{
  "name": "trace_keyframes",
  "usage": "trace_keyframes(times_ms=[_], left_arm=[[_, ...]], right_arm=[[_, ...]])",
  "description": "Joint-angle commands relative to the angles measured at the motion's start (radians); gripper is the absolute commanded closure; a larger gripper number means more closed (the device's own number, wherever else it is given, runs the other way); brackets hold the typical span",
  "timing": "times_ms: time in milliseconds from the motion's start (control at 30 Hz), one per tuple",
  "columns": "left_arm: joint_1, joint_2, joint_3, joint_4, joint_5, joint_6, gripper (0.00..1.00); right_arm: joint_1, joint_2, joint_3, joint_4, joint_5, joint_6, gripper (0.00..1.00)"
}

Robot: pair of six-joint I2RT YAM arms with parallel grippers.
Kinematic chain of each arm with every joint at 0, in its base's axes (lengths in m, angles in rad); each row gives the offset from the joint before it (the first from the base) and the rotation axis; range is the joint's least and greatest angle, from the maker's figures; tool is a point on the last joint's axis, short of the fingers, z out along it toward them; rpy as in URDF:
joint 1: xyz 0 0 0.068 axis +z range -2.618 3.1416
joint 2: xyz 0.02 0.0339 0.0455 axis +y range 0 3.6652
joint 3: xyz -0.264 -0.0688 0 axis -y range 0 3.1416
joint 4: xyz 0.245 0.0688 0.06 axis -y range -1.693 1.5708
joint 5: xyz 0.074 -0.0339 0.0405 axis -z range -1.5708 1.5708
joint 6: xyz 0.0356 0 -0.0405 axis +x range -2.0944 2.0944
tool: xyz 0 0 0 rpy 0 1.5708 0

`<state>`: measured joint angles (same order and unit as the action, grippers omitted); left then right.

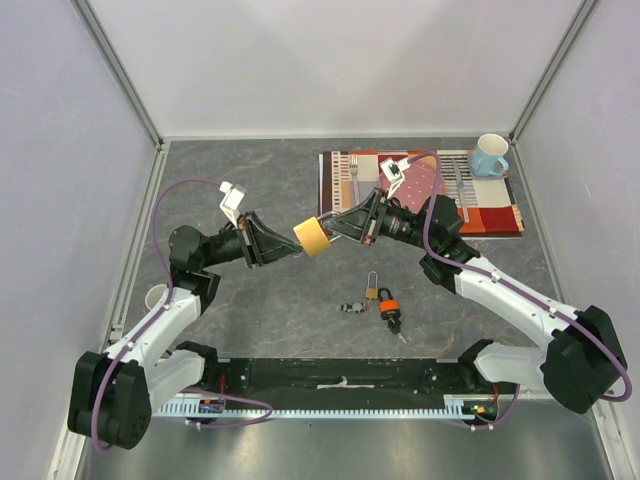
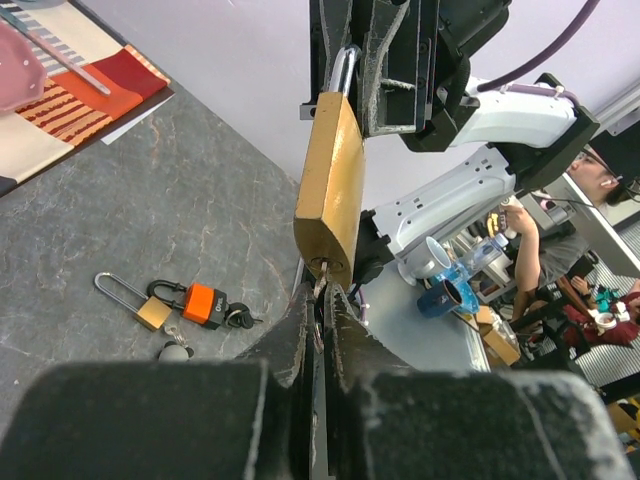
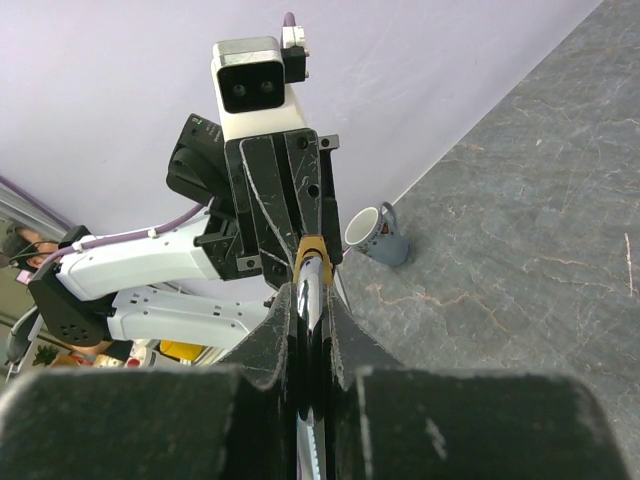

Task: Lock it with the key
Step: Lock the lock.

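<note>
From my station I count three padlocks: a big brass padlock (image 1: 313, 238), a small brass padlock (image 1: 371, 293) and an orange padlock (image 1: 388, 303). Keys, two: one key (image 2: 318, 288) at the base of the big one, and a black-headed key (image 1: 398, 326) in the orange one. One small grey piece (image 1: 352, 307) I can't identify. Two cups: a blue mug (image 1: 489, 155) and a grey-blue cup (image 1: 157, 297). One striped placemat (image 1: 495, 215), carrying two pieces of cutlery (image 1: 353, 168), as far as I can tell. Two arms: left arm (image 1: 165, 320), right arm (image 1: 510, 292).
</note>
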<state>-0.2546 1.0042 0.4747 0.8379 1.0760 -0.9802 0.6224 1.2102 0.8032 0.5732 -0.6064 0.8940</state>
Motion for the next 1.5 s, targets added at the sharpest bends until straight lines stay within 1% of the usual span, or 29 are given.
trace_keyframes(times_ms=[0,367,500,700,1033,1233,1333,1367,1400,1467], left_arm=[[-0.006,-0.01,0.021,0.05,0.022,-0.005,0.98],[-0.006,-0.044,-0.034,0.04,-0.001,0.003,0.98],[-0.006,-0.067,-0.05,0.006,-0.011,0.015,0.98],[-0.006,-0.102,-0.074,-0.016,-0.013,0.017,0.98],[-0.008,-0.156,-0.094,-0.106,-0.019,0.067,0.98],[-0.006,-0.136,-0.091,-0.14,-0.047,0.098,0.98],[-0.005,-0.104,-0.077,-0.178,-0.074,0.127,0.98],[-0.006,-0.095,-0.062,-0.201,-0.103,0.141,0.98],[-0.006,-0.09,-0.05,-0.286,-0.126,0.158,0.98],[-0.006,-0.076,-0.028,-0.365,-0.197,0.213,0.98]], right_arm=[[-0.001,-0.011,0.048,0.117,0.014,0.017,1.0],[-0.018,-0.041,0.03,0.086,0.039,-0.009,1.0],[-0.036,-0.055,0.017,0.085,0.046,-0.003,1.0],[-0.067,-0.077,-0.019,0.125,0.06,0.023,1.0],[-0.134,-0.116,-0.036,0.097,0.04,0.017,1.0],[-0.17,-0.124,-0.032,0.074,0.01,0.003,1.0],[-0.174,-0.11,-0.024,0.051,-0.021,-0.021,1.0],[-0.174,-0.106,-0.015,0.034,-0.03,-0.029,1.0],[-0.174,-0.101,-0.013,0.028,-0.048,-0.046,1.0],[-0.174,-0.087,-0.01,0.005,-0.059,-0.067,1.0]])
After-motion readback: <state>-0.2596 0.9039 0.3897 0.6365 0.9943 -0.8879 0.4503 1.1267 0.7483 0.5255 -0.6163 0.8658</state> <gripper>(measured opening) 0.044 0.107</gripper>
